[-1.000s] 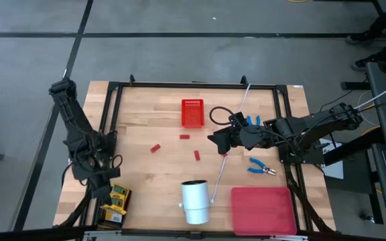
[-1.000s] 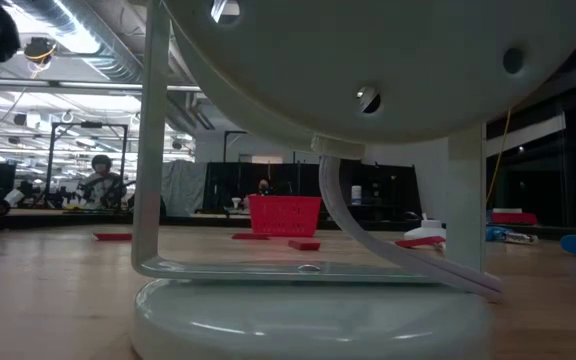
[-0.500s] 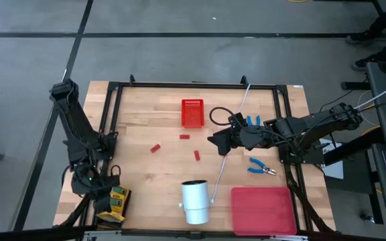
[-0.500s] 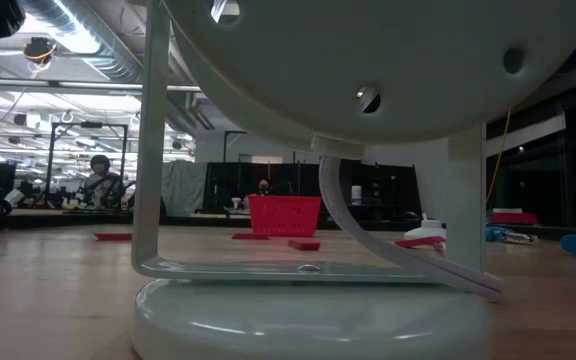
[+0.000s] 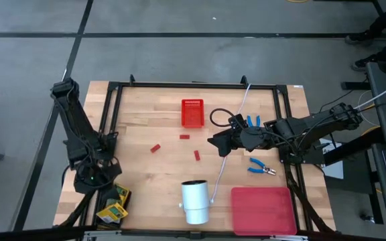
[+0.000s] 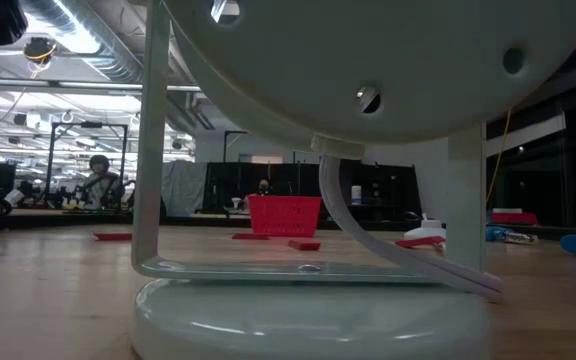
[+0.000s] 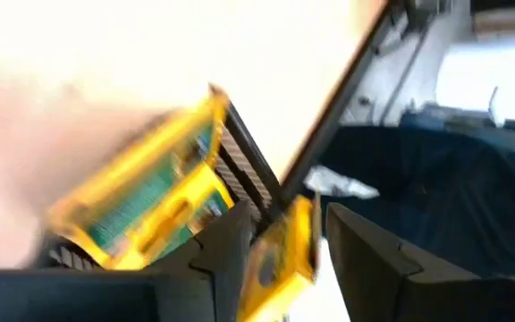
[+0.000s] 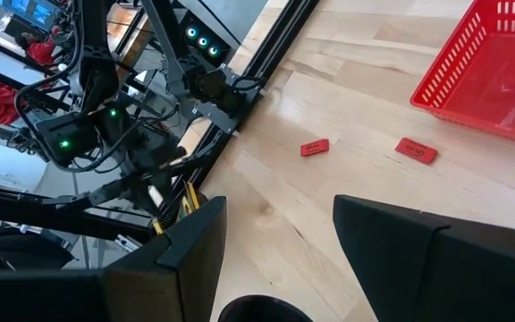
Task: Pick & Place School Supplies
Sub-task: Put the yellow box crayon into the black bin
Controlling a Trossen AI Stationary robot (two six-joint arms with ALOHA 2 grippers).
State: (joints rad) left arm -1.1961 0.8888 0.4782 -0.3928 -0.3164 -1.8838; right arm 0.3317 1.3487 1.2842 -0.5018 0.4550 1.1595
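A stack of yellow-and-green boxes (image 5: 112, 210) lies at the table's near left corner and shows again in the left wrist view (image 7: 141, 201). My left gripper (image 5: 103, 195) slants down over it, fingers apart, with one yellow box (image 7: 284, 255) standing edge-on between them. My right gripper (image 5: 214, 142) hangs open and empty above mid-table. Three small red blocks (image 5: 155, 148), (image 5: 185, 136), (image 5: 197, 154) lie on the wood. One blue-handled tool (image 5: 261, 167) lies at the right, another (image 5: 252, 121) beside the right arm. My left gripper has the edge-on yellow box (image 7: 280, 268) between its parted fingers, coming at it slanting down from the far side. The view is blurred, and I cannot tell whether either finger touches the box.
A red mesh basket (image 5: 192, 112) stands toward the far middle. A white cylinder (image 5: 194, 201) on a stand sits near the front and fills the low view (image 6: 348, 90). A flat red tray (image 5: 263, 211) lies at the near right. A white cord (image 5: 221, 167) crosses the table.
My left gripper has sunk toward the yellow boxes and tipped further downward. The right arm has kept still.
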